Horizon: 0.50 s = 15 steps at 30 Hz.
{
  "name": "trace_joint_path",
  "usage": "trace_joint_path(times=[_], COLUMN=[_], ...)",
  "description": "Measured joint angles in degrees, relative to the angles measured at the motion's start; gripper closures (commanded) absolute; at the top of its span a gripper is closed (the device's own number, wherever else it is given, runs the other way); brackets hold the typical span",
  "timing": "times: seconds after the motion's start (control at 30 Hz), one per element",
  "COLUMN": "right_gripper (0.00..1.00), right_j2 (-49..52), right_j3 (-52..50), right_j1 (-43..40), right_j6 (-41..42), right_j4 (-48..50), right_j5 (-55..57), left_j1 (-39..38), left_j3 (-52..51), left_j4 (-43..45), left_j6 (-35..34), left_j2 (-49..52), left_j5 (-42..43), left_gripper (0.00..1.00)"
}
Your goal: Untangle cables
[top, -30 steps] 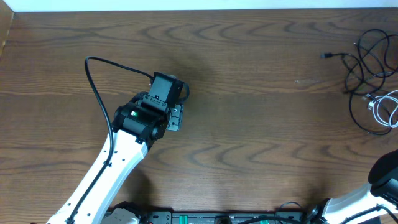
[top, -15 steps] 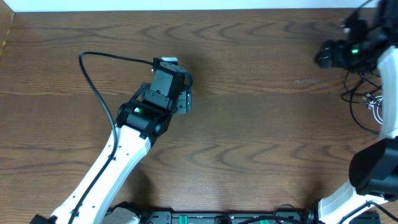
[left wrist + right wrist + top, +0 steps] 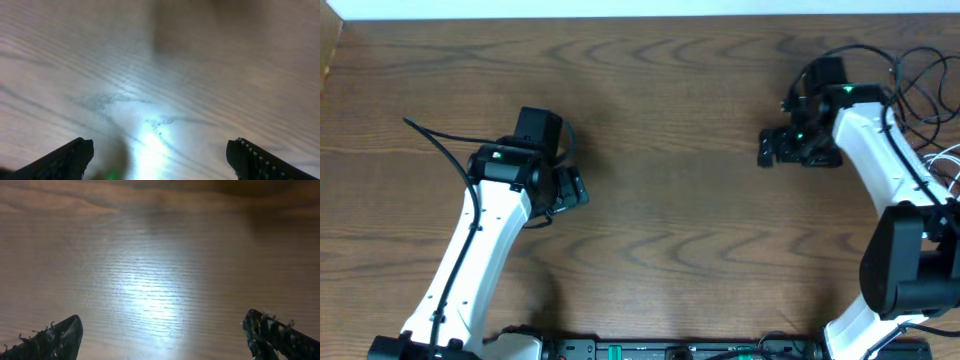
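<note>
Looking down both wrist cameras, I see each pair of jaws spread wide, out at the bottom corners of the view, with only the bare wood of the desk (image 3: 165, 75) between them. Neither pair holds anything. The left jaws hang over the left half of the desk at the end of the left arm (image 3: 485, 230), well apart from any cable. The right jaws face toward the middle at the end of the right arm (image 3: 875, 150), which reaches up along the right side. The cables (image 3: 926, 62) lie beyond it, bunched at the far right edge: thin black loops crossing one another, with a white cable (image 3: 944, 157) showing below them, partly hidden by the arm. I judge them light and limp, so they will drag rather than lift clean, and one loop can snag its neighbour. I would pinch a single strand on a free stretch, away from the crossings, and draw it slowly sideways. The small plugs seem likeliest to catch.
</note>
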Motion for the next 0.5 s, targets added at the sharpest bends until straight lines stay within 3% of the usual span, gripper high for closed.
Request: trace_joint_path(times=[0.13, 0.3, 0.4, 0.5], right_gripper=[0.01, 0.01, 0.01, 0.01], right_j2=[-6.58, -23.98, -36.5, -41.92], right_j3=[-6.84, -21.46, -29.33, -31.34], right_j1=[2.75, 2.69, 2.67, 2.67], right_j6=[1.55, 2.12, 2.19, 2.19], right_j4=[6.58, 18.78, 22.71, 22.1], right_j5=[0.37, 0.94, 1.18, 1.31], left_j1=[0.04, 0.07, 0.09, 0.09], left_j3=[-2.43, -16.09, -20.63, -21.11], left_j4=[3.37, 13.29, 13.44, 13.27], left_j6=[0.52, 1.7, 1.86, 1.86], left_j2=[-3.41, -24.22, -36.92, -41.94], left_j5=[-0.04, -0.46, -0.48, -0.48], left_gripper=[0.09, 0.09, 0.09, 0.09])
